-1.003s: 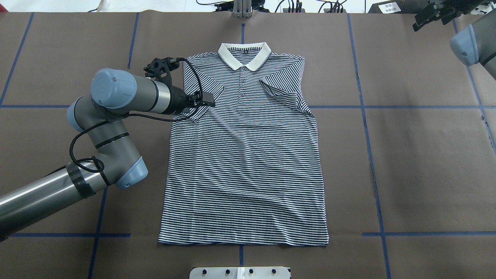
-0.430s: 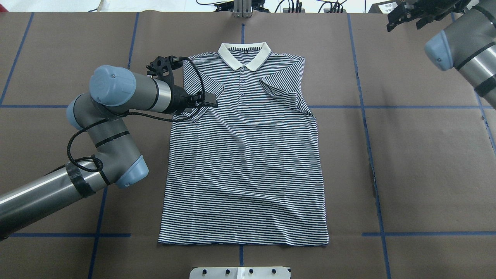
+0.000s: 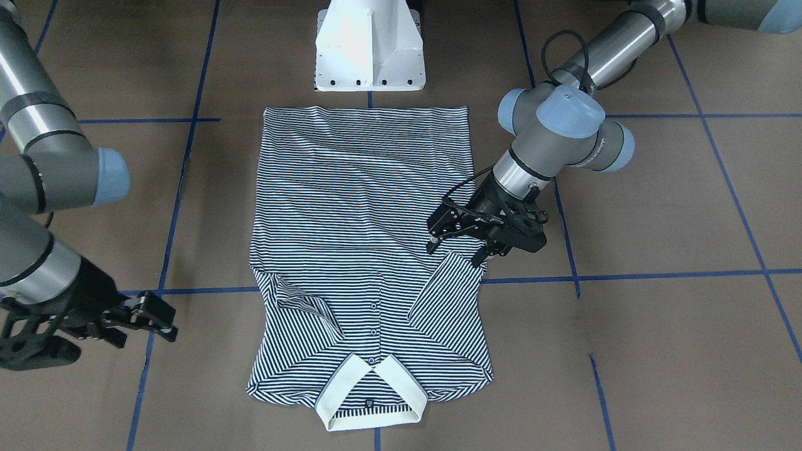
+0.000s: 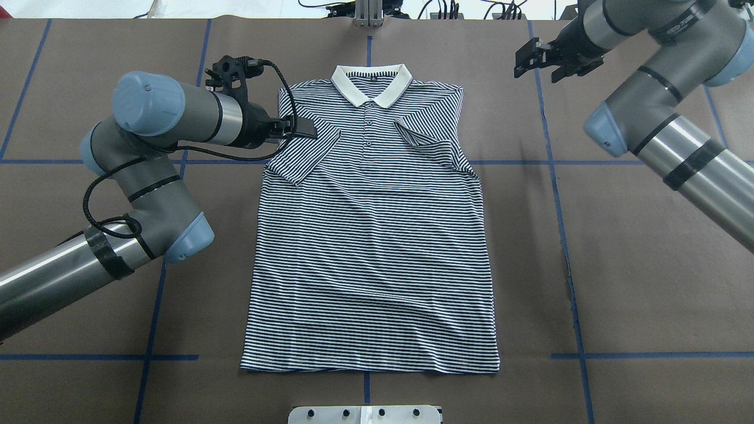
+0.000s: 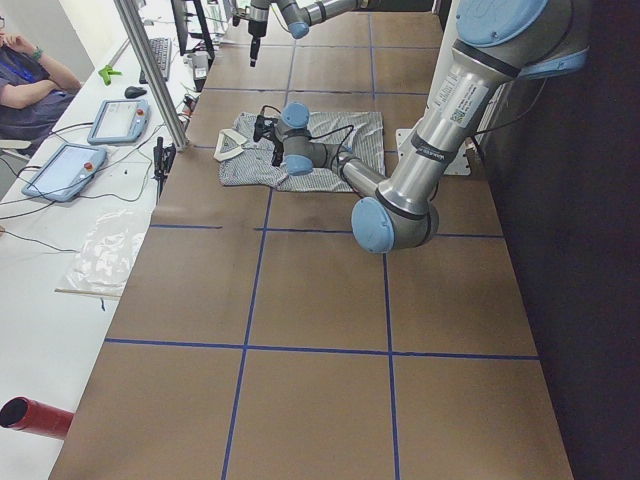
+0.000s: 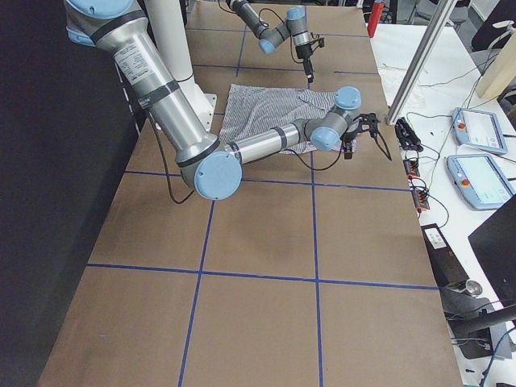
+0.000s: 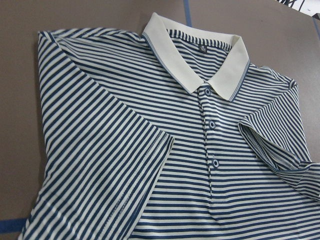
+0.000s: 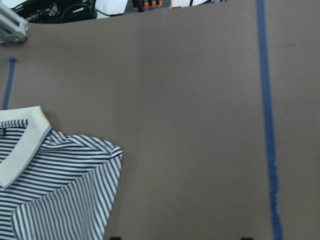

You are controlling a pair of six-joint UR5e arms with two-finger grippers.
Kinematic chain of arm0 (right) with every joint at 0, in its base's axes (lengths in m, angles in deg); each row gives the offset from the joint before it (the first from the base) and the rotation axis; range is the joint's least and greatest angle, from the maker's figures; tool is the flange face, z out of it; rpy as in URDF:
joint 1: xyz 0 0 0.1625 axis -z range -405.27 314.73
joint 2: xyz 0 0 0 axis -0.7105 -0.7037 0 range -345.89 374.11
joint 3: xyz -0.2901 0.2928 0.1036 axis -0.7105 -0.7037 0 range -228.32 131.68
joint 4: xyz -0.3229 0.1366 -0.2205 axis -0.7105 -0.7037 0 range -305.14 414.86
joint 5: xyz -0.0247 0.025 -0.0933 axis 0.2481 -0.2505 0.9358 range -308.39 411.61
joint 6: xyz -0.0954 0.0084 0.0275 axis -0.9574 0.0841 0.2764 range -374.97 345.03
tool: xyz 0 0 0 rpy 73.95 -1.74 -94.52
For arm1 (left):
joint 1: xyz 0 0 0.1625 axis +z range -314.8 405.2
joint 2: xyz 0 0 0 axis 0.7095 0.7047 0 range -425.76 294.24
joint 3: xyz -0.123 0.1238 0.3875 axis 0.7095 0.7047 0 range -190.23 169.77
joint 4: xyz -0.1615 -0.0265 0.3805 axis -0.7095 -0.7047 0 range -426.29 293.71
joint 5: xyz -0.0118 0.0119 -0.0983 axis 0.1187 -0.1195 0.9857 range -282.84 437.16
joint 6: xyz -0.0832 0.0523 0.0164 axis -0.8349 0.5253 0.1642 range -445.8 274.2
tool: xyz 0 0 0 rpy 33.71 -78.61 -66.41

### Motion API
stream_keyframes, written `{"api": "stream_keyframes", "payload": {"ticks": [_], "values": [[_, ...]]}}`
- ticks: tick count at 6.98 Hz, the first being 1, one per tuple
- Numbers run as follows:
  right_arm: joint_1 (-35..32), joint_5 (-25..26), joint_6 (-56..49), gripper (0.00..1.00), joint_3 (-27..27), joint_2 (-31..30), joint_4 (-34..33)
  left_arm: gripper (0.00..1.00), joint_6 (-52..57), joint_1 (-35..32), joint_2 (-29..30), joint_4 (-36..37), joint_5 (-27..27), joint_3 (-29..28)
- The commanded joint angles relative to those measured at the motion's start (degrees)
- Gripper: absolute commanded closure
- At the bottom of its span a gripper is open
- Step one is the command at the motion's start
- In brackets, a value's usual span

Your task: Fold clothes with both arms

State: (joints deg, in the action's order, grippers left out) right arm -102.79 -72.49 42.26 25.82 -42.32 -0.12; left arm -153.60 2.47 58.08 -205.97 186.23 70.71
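Observation:
The striped polo shirt (image 4: 377,235) lies flat and face up on the brown table, cream collar at the far end, both short sleeves folded inward over the chest. It also shows in the front view (image 3: 363,207) and the left wrist view (image 7: 150,150). My left gripper (image 4: 303,131) is open and empty, just above the folded sleeve on its side (image 3: 456,247). My right gripper (image 4: 533,65) is open and empty, over bare table to the right of the shirt's shoulder (image 3: 161,321). The right wrist view shows that shoulder corner (image 8: 60,190).
The white pedestal base (image 3: 369,44) stands at the shirt's hem end. Blue tape lines (image 4: 554,176) cross the brown table cover. An aluminium post (image 4: 368,12) and cables sit past the collar end. Tablets (image 5: 110,120) and a seated person are at a side desk.
My left gripper has moved off the folded sleeve toward the collar end; the sleeve stays flat. My right arm has swung in from the far right toward the shirt's shoulder.

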Motion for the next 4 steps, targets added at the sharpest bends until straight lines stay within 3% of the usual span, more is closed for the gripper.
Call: {"api": "stream_keyframes", "payload": {"ticks": [1, 4], "values": [[7.31, 4.65, 7.09, 0.30, 1.08, -0.35, 4.70, 0.00, 2.85, -1.57, 0.09, 0.03, 0.00, -0.08], [11.80, 8.07, 6.58, 0.41, 1.79, 0.53, 4.61, 0.00, 2.86, -1.65, 0.18, 0.03, 0.00, 0.01]]}}
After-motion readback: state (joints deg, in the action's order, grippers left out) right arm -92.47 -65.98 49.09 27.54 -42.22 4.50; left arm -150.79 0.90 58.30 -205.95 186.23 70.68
